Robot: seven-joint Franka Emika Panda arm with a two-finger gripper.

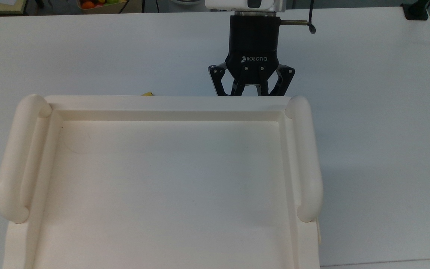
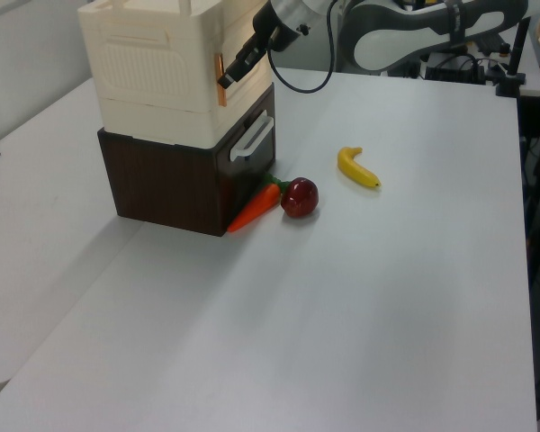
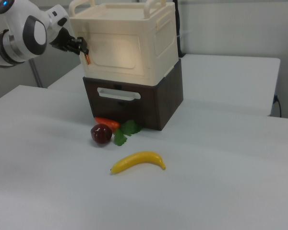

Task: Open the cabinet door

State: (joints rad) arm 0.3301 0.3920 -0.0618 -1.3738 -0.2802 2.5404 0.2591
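Cabinet door [image 3: 119,50] sits on the front of the cream cabinet [image 3: 134,38], upper middle of the right view, seemingly flush. Your gripper [image 3: 82,49] is at the door's orange handle [image 3: 87,58], on the right view's left edge of the door; its fingers are partly open and closing. Below: dark drawer unit [image 3: 134,103], carrot [image 3: 107,123], apple [image 3: 101,134], banana [image 3: 138,161].

cabinet [image 3: 129,43]: smooth cream plastic, matt | drawer unit [image 3: 149,103]: dark wood-grain finish | table [image 2: 387,297]: smooth matt white | banana [image 3: 138,161]: glossy
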